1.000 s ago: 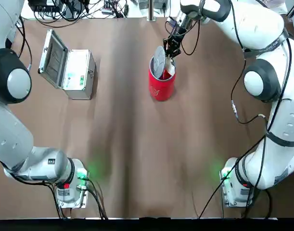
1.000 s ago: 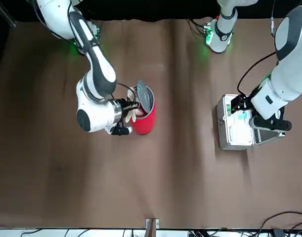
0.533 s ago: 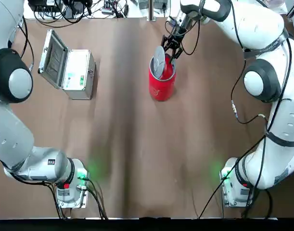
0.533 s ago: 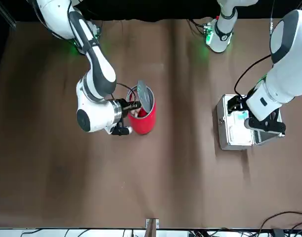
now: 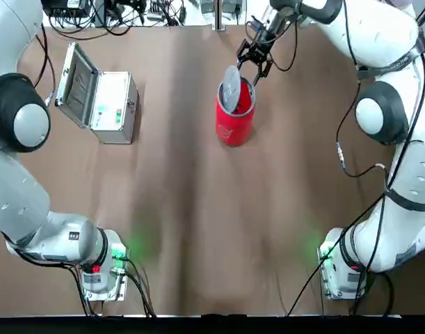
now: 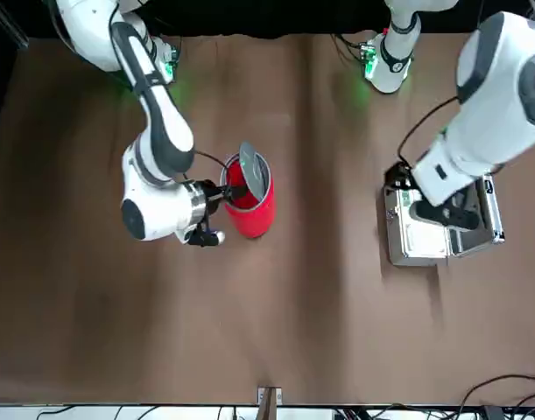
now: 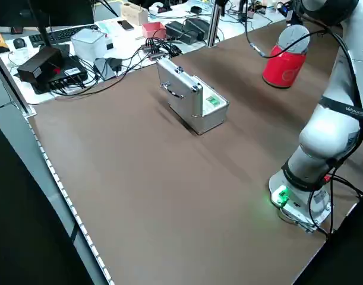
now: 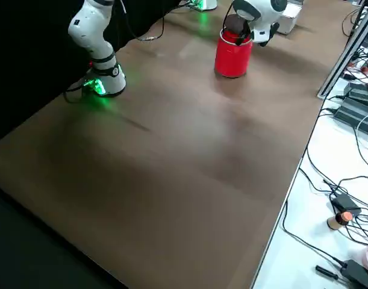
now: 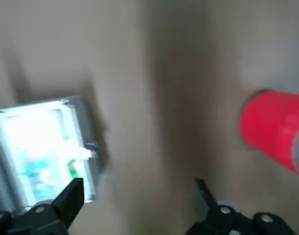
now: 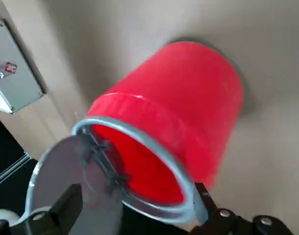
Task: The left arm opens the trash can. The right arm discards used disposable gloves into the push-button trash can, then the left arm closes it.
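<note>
Two robot arms lean over a brown worktop (image 5: 177, 209), where a red trash can (image 5: 234, 126) stands upright near the far edge, a faint white mark (image 5: 228, 133) on its side. The can's round grey lid (image 5: 231, 89) is raised, tipped up at the left side of the mouth, and red shows within the metal rim (image 10: 154, 147). The right arm (image 5: 407, 174) reaches across to the can, its black tool (image 5: 248, 74) near the mouth on the side away from the robot's bases — released, the two fingers wide apart with bare space between them. The left arm (image 5: 17, 188) bends out over a silver case (image 5: 115, 108), well apart from the can; its tool (image 9: 140, 185) is released as well, fingers spread and grasping nothing. The case sits to the left of the can with its cover (image 5: 76, 85) swung open, a small green label (image 5: 119, 115) showing on its other half. Beyond the worktop's far edge, black cables (image 7: 133, 62) tangle over a white surface (image 8: 286, 259) — black adapters (image 8: 352, 108) lying among them.
</note>
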Controlling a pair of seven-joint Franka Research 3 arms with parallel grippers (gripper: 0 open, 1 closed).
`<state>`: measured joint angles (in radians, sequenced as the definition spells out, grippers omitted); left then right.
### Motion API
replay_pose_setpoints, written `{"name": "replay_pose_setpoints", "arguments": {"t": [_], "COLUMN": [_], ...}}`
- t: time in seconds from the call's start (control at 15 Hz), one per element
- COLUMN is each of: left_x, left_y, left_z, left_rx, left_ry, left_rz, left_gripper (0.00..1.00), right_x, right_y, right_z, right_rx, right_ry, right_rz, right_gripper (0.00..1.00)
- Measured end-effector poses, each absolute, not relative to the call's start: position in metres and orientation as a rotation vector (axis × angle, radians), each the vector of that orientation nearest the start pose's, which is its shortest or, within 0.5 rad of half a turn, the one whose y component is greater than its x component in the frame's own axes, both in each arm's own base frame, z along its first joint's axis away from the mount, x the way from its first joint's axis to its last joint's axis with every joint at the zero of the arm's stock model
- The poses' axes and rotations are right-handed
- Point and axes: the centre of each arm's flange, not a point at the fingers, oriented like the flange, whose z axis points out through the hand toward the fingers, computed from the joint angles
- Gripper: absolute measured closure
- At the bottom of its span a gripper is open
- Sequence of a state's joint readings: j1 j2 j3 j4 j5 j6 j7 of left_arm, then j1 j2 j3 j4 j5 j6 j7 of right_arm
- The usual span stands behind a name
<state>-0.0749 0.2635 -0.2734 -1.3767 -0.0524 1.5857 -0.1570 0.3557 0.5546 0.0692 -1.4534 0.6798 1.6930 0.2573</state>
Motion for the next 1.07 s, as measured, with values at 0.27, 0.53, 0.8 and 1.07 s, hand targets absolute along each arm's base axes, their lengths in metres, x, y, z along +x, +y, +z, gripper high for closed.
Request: {"name": "replay_pose_setpoints", "arguments": {"t": [0.27, 0.53, 0.8, 1.07], "left_x": [0.574, 0.561, 0.535, 0.53], "left_y": [-0.258, -0.291, -0.369, -0.432], "left_z": [0.576, 0.582, 0.557, 0.529], "left_rx": [-3.402, -3.464, -3.473, -3.526], "left_ry": [0.2, 0.115, -0.077, -0.345], "left_rz": [0.242, 0.283, 0.404, 0.361], "left_gripper": [0.15, 0.33, 0.78, 0.99], "right_x": [0.617, 0.623, 0.642, 0.642], "right_y": [0.272, 0.258, 0.156, 0.093], "right_z": [0.396, 0.411, 0.459, 0.499], "right_rx": [-2.474, -2.472, -2.562, -2.669], "right_ry": [0.078, 0.089, 0.181, 0.162], "right_rz": [0.706, 0.677, 0.559, 0.414], "right_gripper": [0.0, 0.0, 0.0, 0.0]}}
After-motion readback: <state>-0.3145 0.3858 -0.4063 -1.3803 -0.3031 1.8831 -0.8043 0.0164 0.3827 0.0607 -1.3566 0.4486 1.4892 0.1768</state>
